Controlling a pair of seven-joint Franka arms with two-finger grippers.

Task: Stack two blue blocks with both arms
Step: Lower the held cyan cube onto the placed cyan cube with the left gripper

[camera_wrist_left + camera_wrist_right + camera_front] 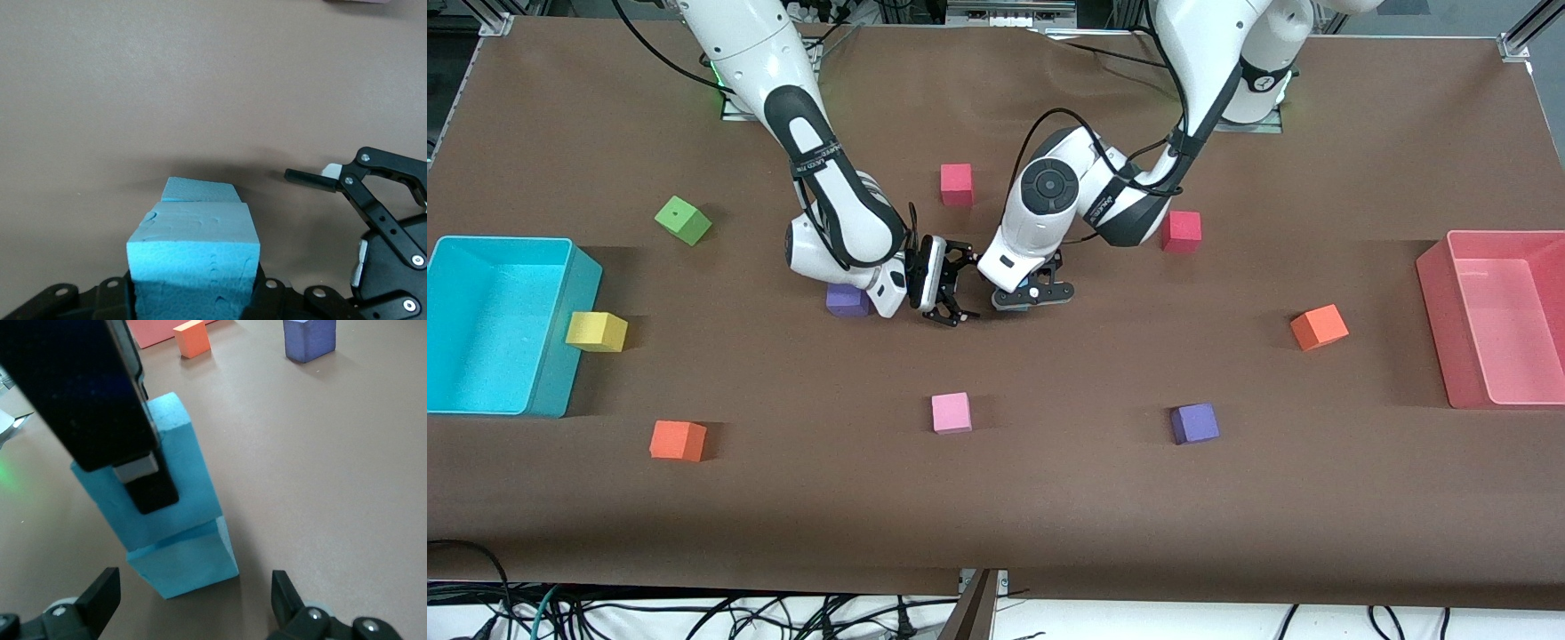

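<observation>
Two blue blocks [175, 520] stacked, left tool [1033, 296] gripping upper, right tool [953, 286] open

Both arms reach down to mid-bench, the left end effector [1034, 297] and right end effector [951, 289] side by side, low over the brown bench [1049, 498]. A cyan bin [543, 391] sits at the right arm's edge and a pink bin [1436, 302] at the left arm's edge, with coloured cubes scattered between.
</observation>
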